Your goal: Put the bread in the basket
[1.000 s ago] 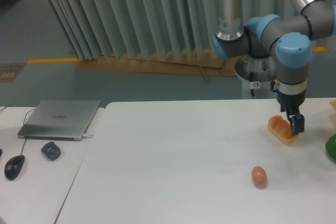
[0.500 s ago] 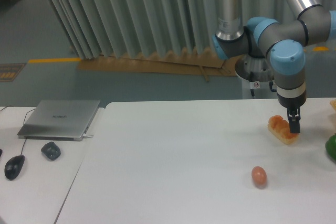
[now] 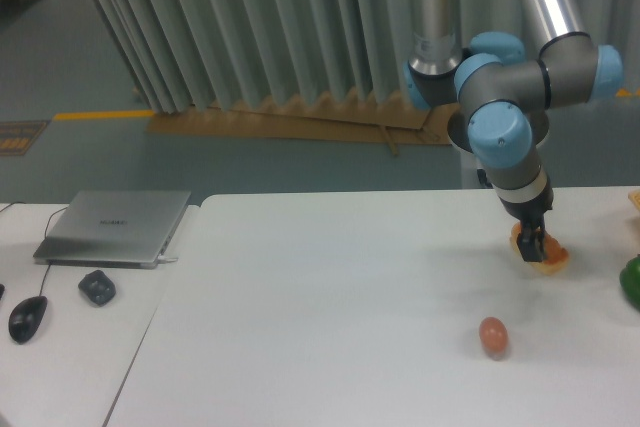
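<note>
The bread (image 3: 547, 255) is lying on the white table (image 3: 350, 307) near its right edge, with the gripper (image 3: 531, 244) over its left part; whether the jaws are clamping it cannot be told. The egg (image 3: 492, 336) is sitting nearer the front, well apart, and a green object (image 3: 631, 282) is showing at the right edge.

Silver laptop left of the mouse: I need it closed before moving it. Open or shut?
Shut: the silver laptop lies flat, lid down, no screen showing.
</note>
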Controlling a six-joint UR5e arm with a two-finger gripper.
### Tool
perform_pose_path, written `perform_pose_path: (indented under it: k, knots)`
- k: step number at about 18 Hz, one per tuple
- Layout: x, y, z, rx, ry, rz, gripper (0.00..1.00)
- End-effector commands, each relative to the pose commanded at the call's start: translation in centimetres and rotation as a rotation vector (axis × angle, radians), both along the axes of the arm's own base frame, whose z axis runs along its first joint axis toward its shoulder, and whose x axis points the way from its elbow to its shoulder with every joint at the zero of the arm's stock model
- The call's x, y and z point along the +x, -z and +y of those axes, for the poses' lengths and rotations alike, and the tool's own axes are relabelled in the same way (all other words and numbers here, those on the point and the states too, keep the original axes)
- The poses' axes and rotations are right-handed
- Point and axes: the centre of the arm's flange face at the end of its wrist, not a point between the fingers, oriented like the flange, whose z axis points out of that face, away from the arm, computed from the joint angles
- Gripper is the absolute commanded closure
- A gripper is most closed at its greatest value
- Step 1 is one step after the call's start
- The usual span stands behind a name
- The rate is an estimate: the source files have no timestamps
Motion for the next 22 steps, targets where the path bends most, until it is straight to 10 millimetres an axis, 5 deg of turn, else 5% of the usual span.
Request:
perform_pose_path:
  k: [7, 22]
  knots:
    - [-2.4, 0.4, -0.6, 0.165, -0.057, 0.032, 0.00]
    - [-1.9, 1.9, -3.0, 0.088, 0.068, -0.006, 0.00]
